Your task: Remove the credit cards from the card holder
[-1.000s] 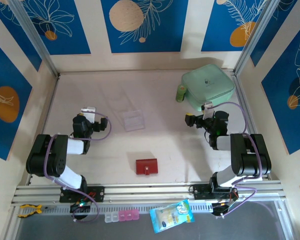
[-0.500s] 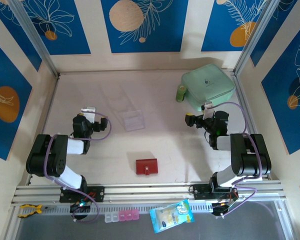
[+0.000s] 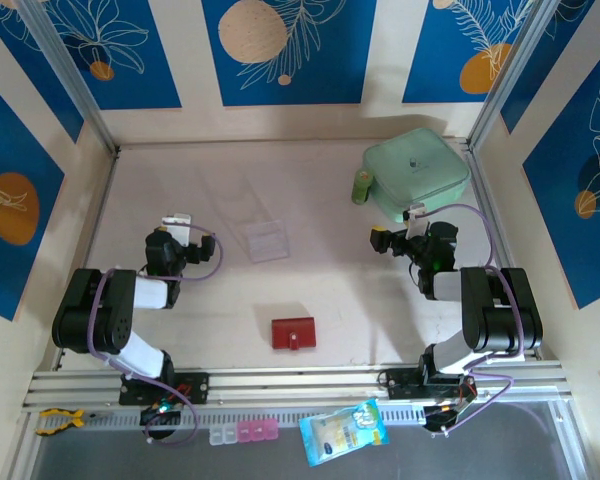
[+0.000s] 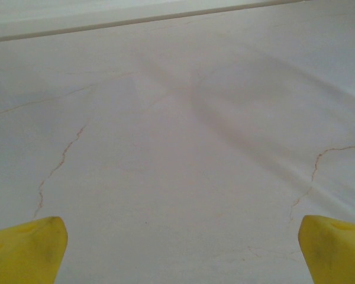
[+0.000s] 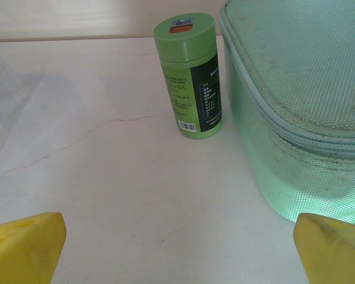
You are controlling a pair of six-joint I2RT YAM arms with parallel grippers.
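Observation:
The card holder [image 3: 293,333], a small flat red wallet with a little snap tab, lies shut on the table near the front, between the two arms. The credit cards are hidden. My left gripper [image 3: 175,225] sits to the holder's far left. In the left wrist view its yellow fingertips [image 4: 23,251] stand wide apart over bare table, so the left gripper [image 4: 177,248] is open and empty. My right gripper [image 3: 408,222] sits to the holder's far right, near the mint-green case. In the right wrist view the right gripper [image 5: 177,248] is open too, nothing between its fingers.
A mint-green square case [image 3: 417,172] [image 5: 302,89] stands at the back right with a small green bottle [image 3: 361,187] [image 5: 189,74] upright beside it. A clear plastic box stands behind the holder. A snack packet [image 3: 344,430] and pill box [image 3: 242,432] lie beyond the front rail.

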